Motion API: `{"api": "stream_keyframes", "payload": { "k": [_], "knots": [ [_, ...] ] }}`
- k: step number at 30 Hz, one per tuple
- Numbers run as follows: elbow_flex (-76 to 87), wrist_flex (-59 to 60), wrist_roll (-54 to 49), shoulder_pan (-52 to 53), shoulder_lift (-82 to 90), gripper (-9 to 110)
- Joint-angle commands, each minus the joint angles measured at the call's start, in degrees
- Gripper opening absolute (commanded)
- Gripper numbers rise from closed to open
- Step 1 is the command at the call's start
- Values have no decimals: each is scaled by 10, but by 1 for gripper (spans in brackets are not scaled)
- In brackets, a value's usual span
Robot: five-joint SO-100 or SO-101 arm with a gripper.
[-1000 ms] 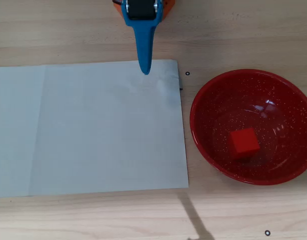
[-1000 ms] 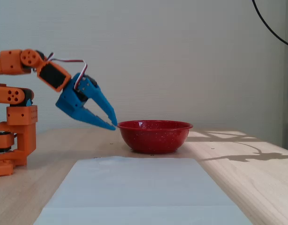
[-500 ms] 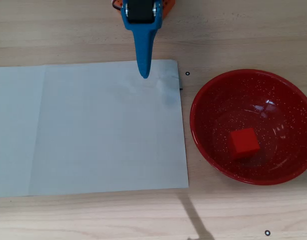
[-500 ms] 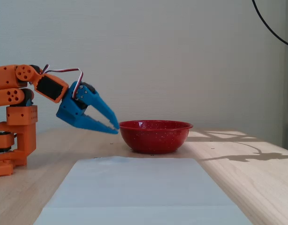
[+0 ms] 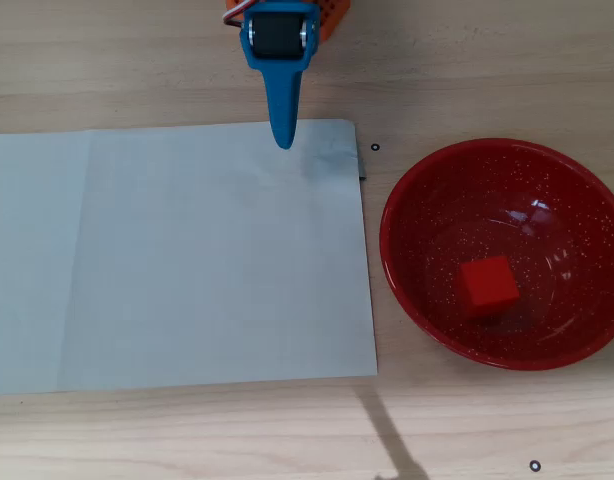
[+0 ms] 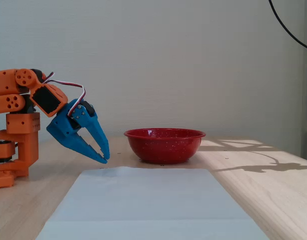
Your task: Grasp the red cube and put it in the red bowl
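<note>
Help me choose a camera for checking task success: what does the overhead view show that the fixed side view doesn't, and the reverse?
Only the overhead view shows the red cube, lying inside the red bowl; from the side the bowl's wall hides it. Only the fixed view shows the orange arm and the gripper tips close together, low over the table near the sheet's far edge. Both show the bowl, the blue gripper and the pale sheet on the wooden table.

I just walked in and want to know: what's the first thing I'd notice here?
The big shiny red bowl with white speckles, at the right of the overhead view, with the little red cube sitting inside it. Next, the blue pincer on the orange arm, at the left in the fixed view, closed and pointing down at the far edge of a white sheet.
</note>
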Motion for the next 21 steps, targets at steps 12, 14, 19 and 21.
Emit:
{"api": "stream_keyframes", "payload": {
  "k": [12, 14, 19, 21],
  "knots": [
    [8, 0, -3, 4, 7, 0],
    [8, 0, -3, 4, 7, 0],
    [8, 0, -3, 4, 7, 0],
    [8, 0, -3, 4, 7, 0]
  ]
}}
